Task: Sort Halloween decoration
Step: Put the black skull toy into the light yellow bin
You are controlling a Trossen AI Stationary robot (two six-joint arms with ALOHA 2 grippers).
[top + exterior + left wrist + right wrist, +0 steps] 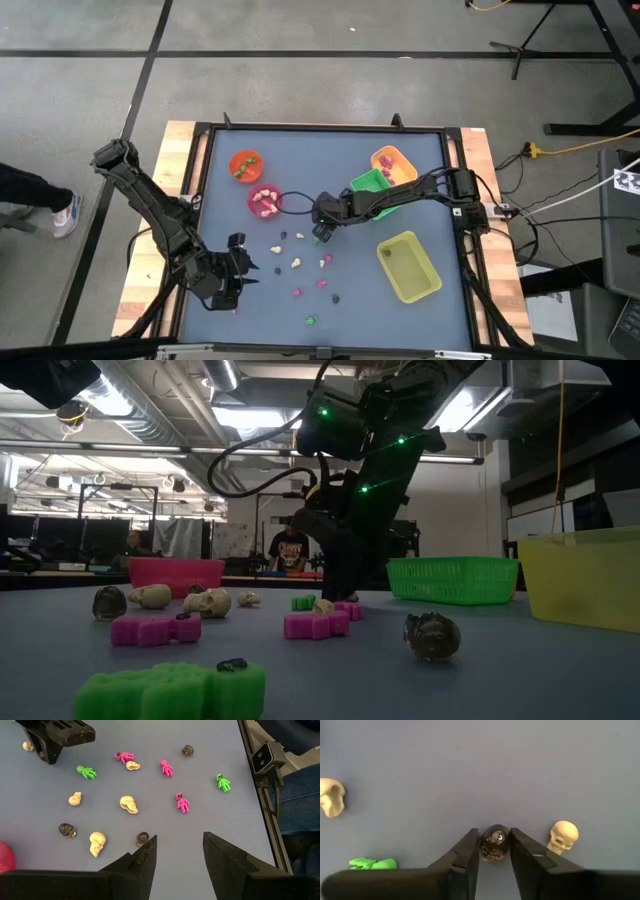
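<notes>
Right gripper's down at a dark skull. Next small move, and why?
Probably lift straight up. In the right wrist view the right gripper has its fingers on both sides of the dark skull, which sits low on the table. A cream skull lies close beside, so sideways motion could knock it.

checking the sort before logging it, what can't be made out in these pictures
- Low view: the right gripper is a dark silhouette; its jaws and the dark skull cannot be separated.
- Right wrist view: whether the skull is off the table.
- Left wrist view: the left gripper is cut off by the edge.
</notes>
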